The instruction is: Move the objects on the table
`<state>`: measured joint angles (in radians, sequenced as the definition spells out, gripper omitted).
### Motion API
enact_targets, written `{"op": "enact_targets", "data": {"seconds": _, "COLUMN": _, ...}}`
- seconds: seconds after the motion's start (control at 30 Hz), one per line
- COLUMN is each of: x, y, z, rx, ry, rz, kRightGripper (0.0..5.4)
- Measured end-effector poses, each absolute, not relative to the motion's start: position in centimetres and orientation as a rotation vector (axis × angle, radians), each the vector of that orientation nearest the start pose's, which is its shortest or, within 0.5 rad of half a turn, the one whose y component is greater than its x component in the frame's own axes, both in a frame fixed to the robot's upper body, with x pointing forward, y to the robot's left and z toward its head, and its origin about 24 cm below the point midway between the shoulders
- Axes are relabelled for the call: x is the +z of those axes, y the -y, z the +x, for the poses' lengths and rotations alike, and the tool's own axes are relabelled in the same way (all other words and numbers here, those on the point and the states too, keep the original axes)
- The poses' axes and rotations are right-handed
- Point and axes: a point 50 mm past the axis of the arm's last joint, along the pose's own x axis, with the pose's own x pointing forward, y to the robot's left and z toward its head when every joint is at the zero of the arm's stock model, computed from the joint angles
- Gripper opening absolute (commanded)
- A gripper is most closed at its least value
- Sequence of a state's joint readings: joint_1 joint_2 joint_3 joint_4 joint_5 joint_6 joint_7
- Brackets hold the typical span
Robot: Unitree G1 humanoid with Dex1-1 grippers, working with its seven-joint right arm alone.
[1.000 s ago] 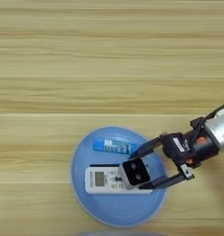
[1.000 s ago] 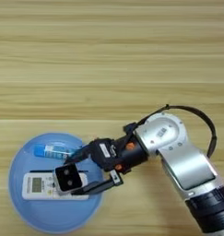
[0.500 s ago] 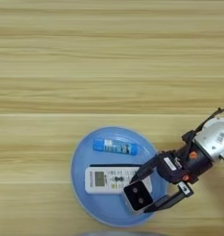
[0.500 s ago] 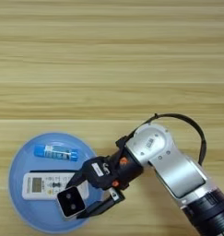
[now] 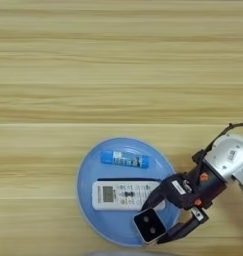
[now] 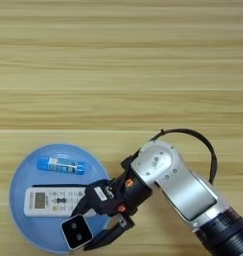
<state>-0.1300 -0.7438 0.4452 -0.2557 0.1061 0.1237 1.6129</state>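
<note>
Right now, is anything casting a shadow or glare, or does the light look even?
Left eye view: soft, even light on the table, no glare on the blue plate. Right eye view: the same, only a faint shadow under the gripper holding the cube.

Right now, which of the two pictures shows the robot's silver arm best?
The right eye view: the silver forearm runs whole from the bottom right corner to the gripper over the blue plate. The left eye view shows only its end at the right edge.

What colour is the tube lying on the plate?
Blue, with a label; the tube shows best in the left eye view.
</note>
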Motion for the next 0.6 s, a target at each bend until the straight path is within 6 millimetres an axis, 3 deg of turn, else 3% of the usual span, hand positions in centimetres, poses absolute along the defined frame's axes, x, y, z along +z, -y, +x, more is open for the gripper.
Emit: {"op": "enact_targets", "data": {"seconds": 0.6, "x": 5.2, "y": 13.6, "z": 19.1, "rx": 1.867, "ry": -0.593, "rz": -0.566, "kRightGripper": 2.48}}
